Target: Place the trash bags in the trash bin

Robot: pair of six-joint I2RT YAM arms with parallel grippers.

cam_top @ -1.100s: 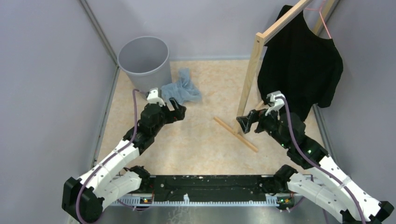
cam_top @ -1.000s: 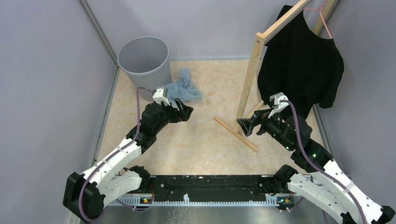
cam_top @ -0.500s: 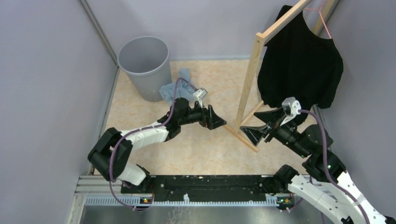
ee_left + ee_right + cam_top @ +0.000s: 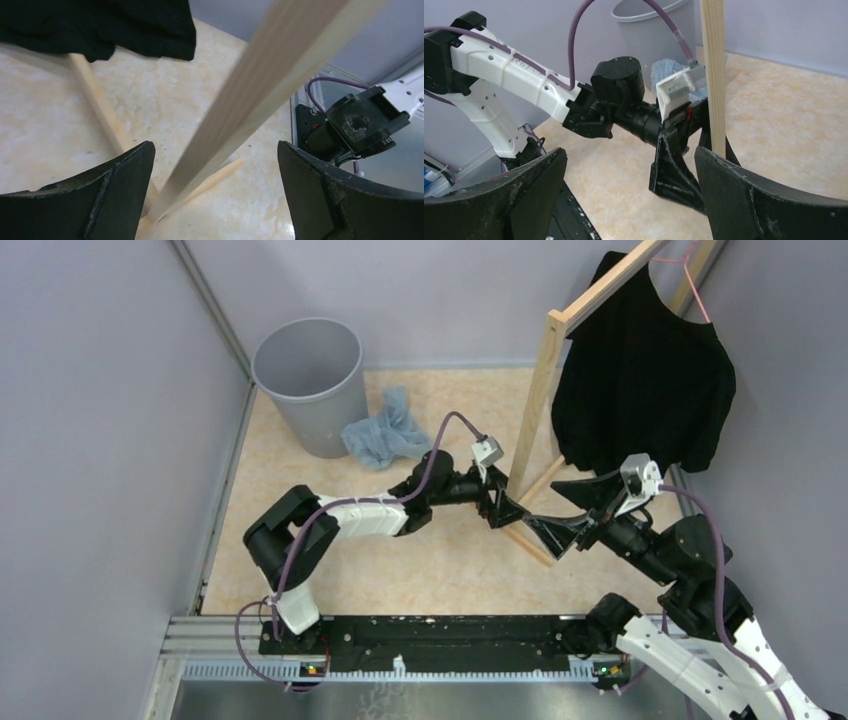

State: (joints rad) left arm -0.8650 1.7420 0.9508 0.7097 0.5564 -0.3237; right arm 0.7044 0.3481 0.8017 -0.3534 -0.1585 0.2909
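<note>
Beige tabletop [image 4: 420, 575]; grey trash bin [image 4: 312, 390] just beside blue trash bags [image 4: 385, 437]

Left arm is no longer folded up next to the grey round plastic trash bin [image 4: 310, 375]. It now stretches rightward across the floor. The left gripper [image 4: 497, 508] has left the crumpled pale blue-grey plastic trash bag [image 4: 385, 435] and sits at the foot of the upright pale wooden rack post [image 4: 536, 405], well apart from the bag. In the wrist view the post runs between its fingers [image 4: 117, 192]. Right arm has reared up off the floor. The right gripper [image 4: 562, 508] has risen, now nose to nose with the left one at the post.
</note>
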